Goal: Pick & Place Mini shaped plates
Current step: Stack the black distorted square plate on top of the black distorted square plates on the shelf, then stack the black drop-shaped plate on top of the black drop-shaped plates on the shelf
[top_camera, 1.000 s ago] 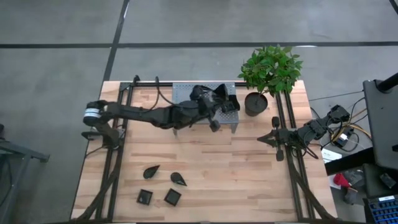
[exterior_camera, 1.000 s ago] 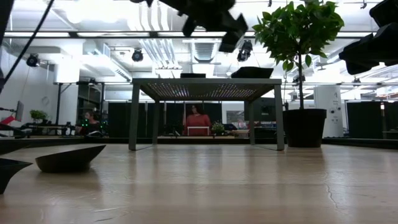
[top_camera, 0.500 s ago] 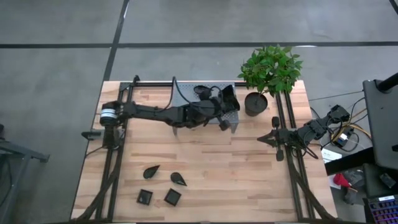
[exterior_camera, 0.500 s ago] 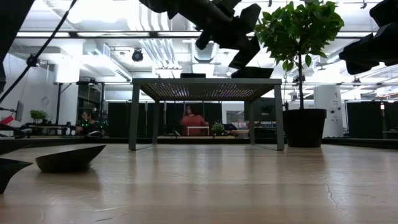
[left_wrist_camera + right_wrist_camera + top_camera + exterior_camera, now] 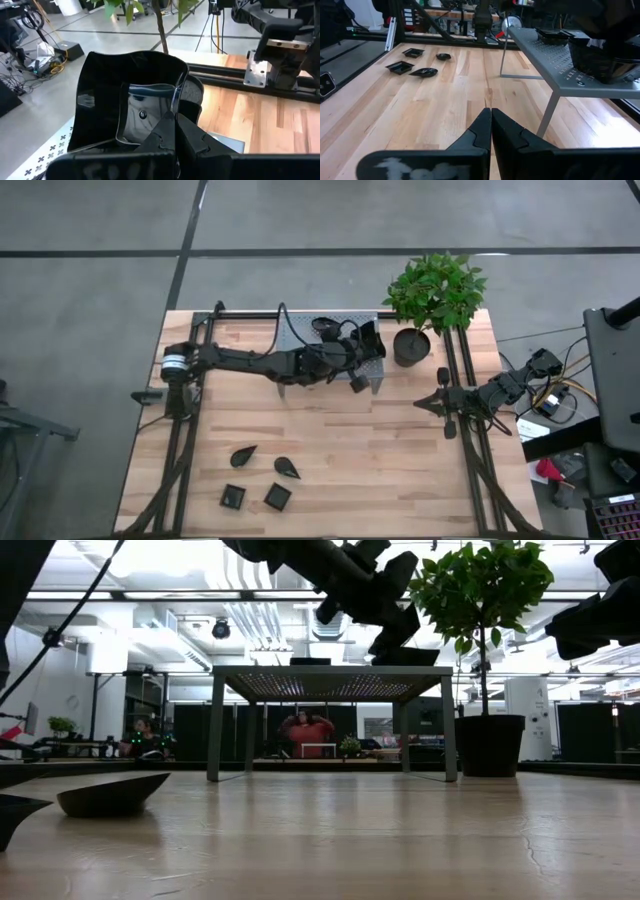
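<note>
My left gripper (image 5: 175,122) reaches over the right end of the grey perforated stand (image 5: 298,330) and is shut on a glossy black wavy-edged square plate (image 5: 125,85), which also shows in the high view as the held plate (image 5: 369,340). A further black plate (image 5: 552,34) sits on the stand's top. Four small black plates lie flat on the table near its near-left corner: two leaf shapes (image 5: 243,453) (image 5: 287,468) and two squares (image 5: 233,497) (image 5: 277,497). My right gripper (image 5: 491,117) is shut, holds nothing, and waits by the table's right edge (image 5: 428,403). My left gripper pinches the wavy-edged plate by its rim (image 5: 172,107) between the two fingers. It reaches roughly level from the table's left toward the plant pot. The plate stands tilted on edge, its hollow side facing the wrist camera. Whether its lower part touches the stand, I cannot tell.
A black round plant pot (image 5: 410,346) with a leafy plant (image 5: 435,288) stands right of the stand, close behind the held plate. Black frame rails (image 5: 462,380) run along both table sides. Bare wood (image 5: 350,440) lies between the stand and the four plates. People show in the room beyond.
My left arm has come down and swung toward the table's right, carrying the plate a little lower and further right over the stand's right part. Most of that happened in the first half second; since then it has only sunk a little.
</note>
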